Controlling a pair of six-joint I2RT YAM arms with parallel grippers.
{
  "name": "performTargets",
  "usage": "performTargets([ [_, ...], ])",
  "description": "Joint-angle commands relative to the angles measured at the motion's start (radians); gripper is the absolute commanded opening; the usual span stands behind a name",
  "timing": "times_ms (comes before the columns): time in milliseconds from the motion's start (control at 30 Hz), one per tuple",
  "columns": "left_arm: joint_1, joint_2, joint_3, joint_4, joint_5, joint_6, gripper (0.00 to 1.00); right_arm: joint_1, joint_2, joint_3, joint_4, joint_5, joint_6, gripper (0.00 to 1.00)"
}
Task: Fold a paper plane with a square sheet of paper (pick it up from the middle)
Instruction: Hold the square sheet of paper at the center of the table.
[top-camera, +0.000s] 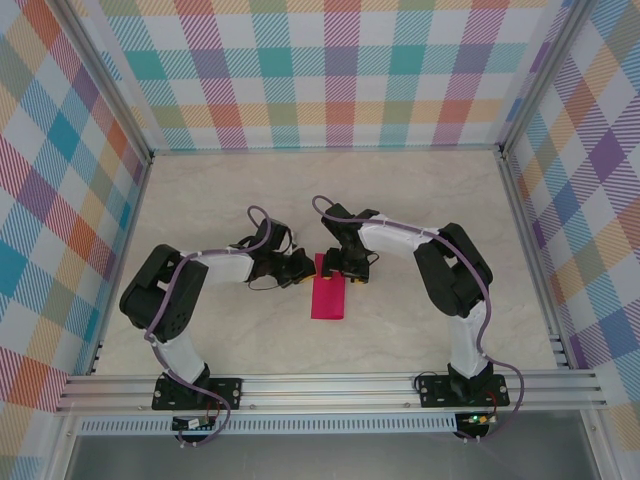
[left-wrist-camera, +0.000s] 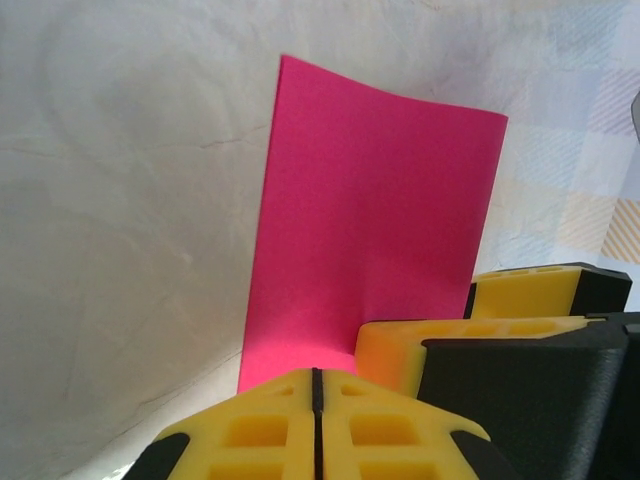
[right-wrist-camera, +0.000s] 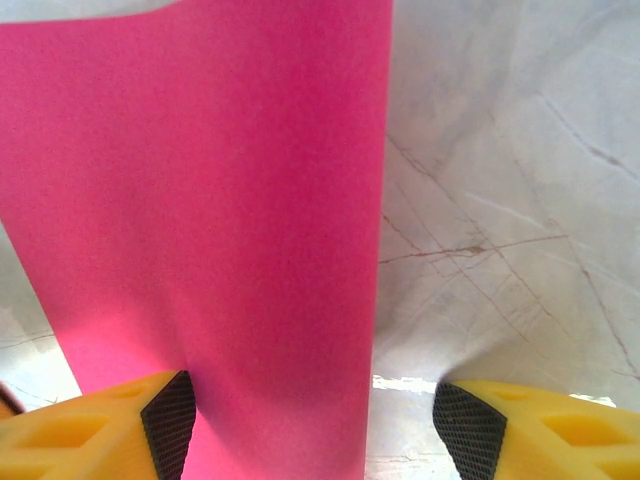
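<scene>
Closest to my overhead camera, the two arm bases sit bolted to the aluminium rail (top-camera: 330, 385) at the near edge of the table (top-camera: 420, 200). Both arms bend inward, so their wrists meet near the middle.

On my left, the left gripper (top-camera: 303, 268) reaches in from the side toward the far left corner of the sheet of paper (top-camera: 327, 298). From its wrist camera I see the left gripper (left-wrist-camera: 315, 385) clenched: the two yellow fingertips press flat together with just a thin dark seam between them. The magenta sheet (left-wrist-camera: 370, 220) rises beyond those tips, its far edge slightly bowed and its near edge dropping out of sight behind them. No pink shows in the seam, so I cannot tell whether the paper is caught there.

At the centre, the sheet lies on the marbled tabletop as a narrow upright oblong, longer than it is wide, between the two wrists.

On my right, the right gripper (top-camera: 347, 274) comes down over the sheet's far end. Its yellow fingers (left-wrist-camera: 520, 290) also show in the left wrist view, just beside the paper's edge. From its own camera, the right gripper (right-wrist-camera: 310, 420) stands released, fingers wide apart. The pink strip (right-wrist-camera: 200, 200) runs between them, close against the left pad (right-wrist-camera: 165, 420) and apart from the right one, with bare table (right-wrist-camera: 500, 200) in that gap.
</scene>
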Motion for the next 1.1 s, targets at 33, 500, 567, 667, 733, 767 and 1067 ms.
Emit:
performTargets([
  [33,-0.022,0.033,0.033,-0.002,0.034,-0.004,0.06,0.016,0.182,-0.086,0.066,-0.002,0.004,0.71],
  [500,-0.023,0.071,0.047,-0.044,0.019,0.005,0.03,0.016,0.192,-0.090,0.070,-0.006,0.014,0.71],
  [567,-0.023,0.071,0.058,-0.078,0.010,0.021,0.03,0.016,0.192,-0.090,0.068,-0.006,0.013,0.71],
  [667,-0.023,0.071,0.070,-0.141,-0.024,0.051,0.02,0.016,0.194,-0.090,0.068,-0.009,0.014,0.71],
  [733,-0.023,0.079,0.070,-0.164,-0.037,0.064,0.02,0.016,0.193,-0.089,0.068,-0.014,0.014,0.71],
  [767,-0.023,0.085,0.067,-0.170,-0.037,0.063,0.02,0.016,0.191,-0.086,0.069,-0.026,0.014,0.71],
  [1067,-0.030,0.130,0.053,-0.224,-0.065,0.097,0.01,0.013,0.030,-0.066,0.079,-0.075,0.012,0.71],
])
